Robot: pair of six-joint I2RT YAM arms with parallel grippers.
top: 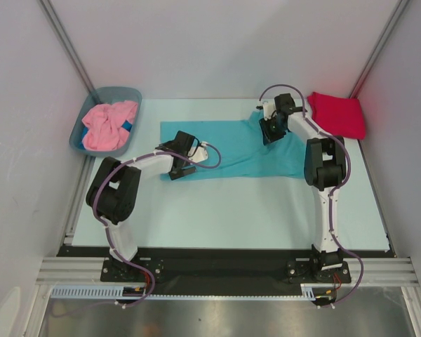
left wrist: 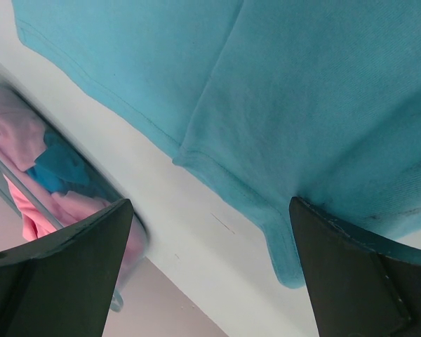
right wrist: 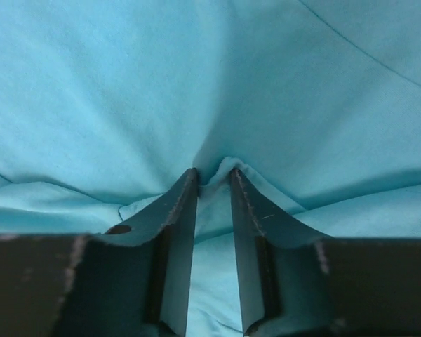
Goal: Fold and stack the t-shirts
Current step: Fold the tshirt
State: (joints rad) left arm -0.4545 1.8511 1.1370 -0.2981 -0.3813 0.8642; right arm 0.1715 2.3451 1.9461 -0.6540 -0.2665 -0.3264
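Pale table (top: pixel 231 210) viewed from above. At its far left corner, a grey-blue tub (top: pixel 90 121) holding a crumpled pink t-shirt (top: pixel 109 125), with a scrap of blue cloth (top: pixel 128 126) tucked in at the right side. Just right of the tub, toward the middle of the table, the left gripper (top: pixel 179 172) lowered at the near left edge of a turquoise t-shirt (top: pixel 231 151), spread wide apart and gripping nothing; from its wrist camera, the shirt's hem and a sleeve end lying on the table between the two dark fingers (left wrist: pixel 63 274). Turquoise t-shirt spread mostly flat across the middle of the table, running from left of centre toward the right side. Over its far right part, the right gripper (top: pixel 270 133) pointing down, fingers (right wrist: pixel 168 232) nearly together and closing on a small raised pinch of the turquoise cloth, creases fanning out from the pinch. At the far right corner, a red t-shirt (top: pixel 337 112) folded into a compact block, near the turquoise one.
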